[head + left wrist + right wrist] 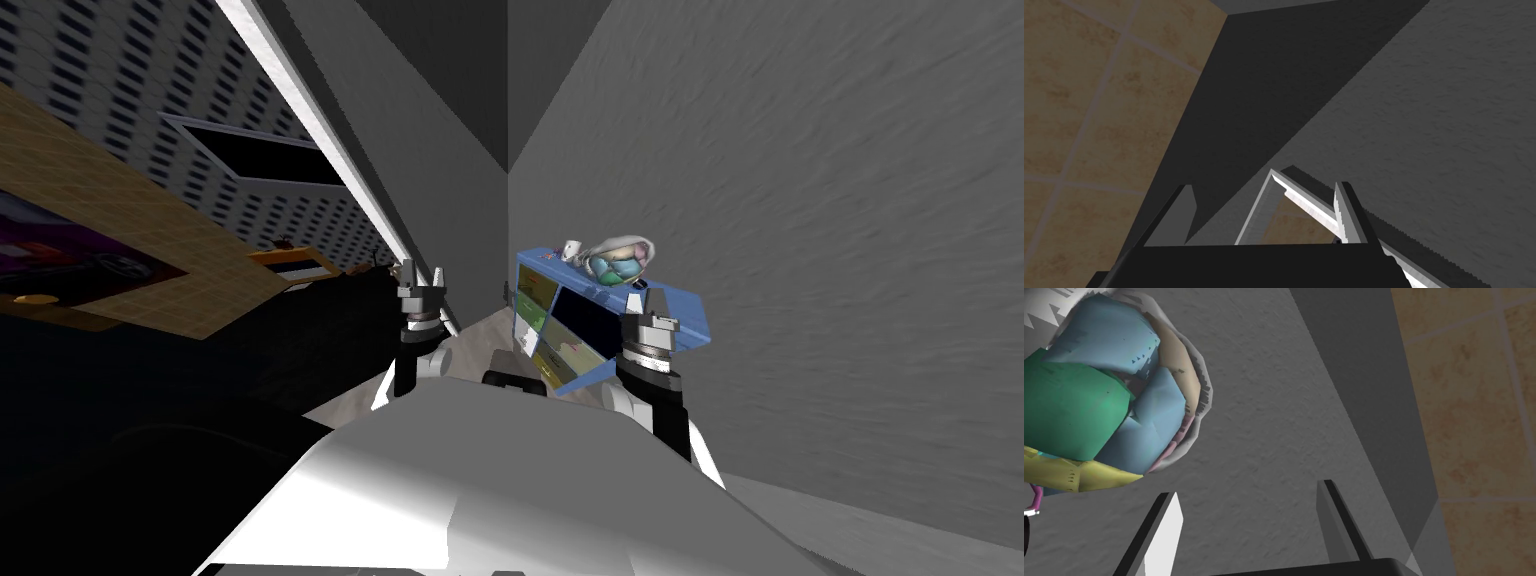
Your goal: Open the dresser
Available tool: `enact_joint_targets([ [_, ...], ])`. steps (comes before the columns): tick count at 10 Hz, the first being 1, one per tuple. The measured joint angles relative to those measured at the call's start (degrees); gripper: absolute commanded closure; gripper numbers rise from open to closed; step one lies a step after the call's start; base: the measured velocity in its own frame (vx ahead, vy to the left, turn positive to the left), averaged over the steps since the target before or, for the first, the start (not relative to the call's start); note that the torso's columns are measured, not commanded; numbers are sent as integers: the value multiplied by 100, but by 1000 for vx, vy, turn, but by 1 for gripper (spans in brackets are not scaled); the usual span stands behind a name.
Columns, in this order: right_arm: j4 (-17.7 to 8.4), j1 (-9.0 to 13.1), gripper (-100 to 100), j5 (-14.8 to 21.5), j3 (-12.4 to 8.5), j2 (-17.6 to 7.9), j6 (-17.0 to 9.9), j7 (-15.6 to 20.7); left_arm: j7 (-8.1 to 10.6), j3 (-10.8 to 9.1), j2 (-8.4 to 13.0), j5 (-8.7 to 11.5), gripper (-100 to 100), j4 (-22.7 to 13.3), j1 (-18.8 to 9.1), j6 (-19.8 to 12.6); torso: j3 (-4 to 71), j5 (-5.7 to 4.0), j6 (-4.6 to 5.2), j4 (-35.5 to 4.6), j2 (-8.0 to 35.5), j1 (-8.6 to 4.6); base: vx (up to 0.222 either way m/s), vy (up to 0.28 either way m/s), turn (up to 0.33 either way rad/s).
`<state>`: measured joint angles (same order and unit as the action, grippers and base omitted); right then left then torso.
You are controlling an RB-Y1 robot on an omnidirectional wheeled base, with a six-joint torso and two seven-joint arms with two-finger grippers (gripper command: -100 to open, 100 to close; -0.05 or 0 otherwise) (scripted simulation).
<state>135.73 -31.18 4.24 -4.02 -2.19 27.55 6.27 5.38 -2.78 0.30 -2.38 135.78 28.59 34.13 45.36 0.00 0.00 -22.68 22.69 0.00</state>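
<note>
Blue dresser (pixel 690 320) lengthwise along wall (pixel 800 250), front leftward

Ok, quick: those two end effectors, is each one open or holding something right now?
Left end effector: open, holding nothing.
Right end effector: open, holding nothing.

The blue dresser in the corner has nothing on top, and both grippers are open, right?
No: the head view shows a multicoloured bundle and a small white object on top of the blue dresser. The left gripper and right gripper are open.
</note>
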Motion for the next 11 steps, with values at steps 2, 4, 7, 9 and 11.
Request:
enact_joint_targets([
  [2, 0, 0, 0, 0, 0, 0, 0, 0, 0, 0, 0, 0, 0, 0, 0, 0, 1691, 0, 0, -846, 847, 0, 0, 0, 0],
  [4, 0, 0, -100, 0, 0, 0, 0, 0, 0, 0, 0, 0, 0, 0, 0, 0, 3383, 0, 0, -1692, 1693, 0, 20, 20, -24],
  [7, 20, -96, -100, 235, -140, -362, -85, 161, 0, 1, -1, 0, 0, -2, 1, 0, 3932, -3, -9, -1934, 1923, 12, 69, 82, -93],
  [9, 39, -163, -100, 445, -302, -567, -187, 313, 0, 1, -1, 0, 0, -2, 2, 0, 3957, -8, -30, -1920, 1894, 14, 88, 109, -114],
  [11, 66, -211, -100, 705, -516, -780, -350, 499, 0, 1, -1, 0, 0, -2, 1, 0, 3976, -12, -52, -1894, 1858, 35, 93, 127, -137],
])
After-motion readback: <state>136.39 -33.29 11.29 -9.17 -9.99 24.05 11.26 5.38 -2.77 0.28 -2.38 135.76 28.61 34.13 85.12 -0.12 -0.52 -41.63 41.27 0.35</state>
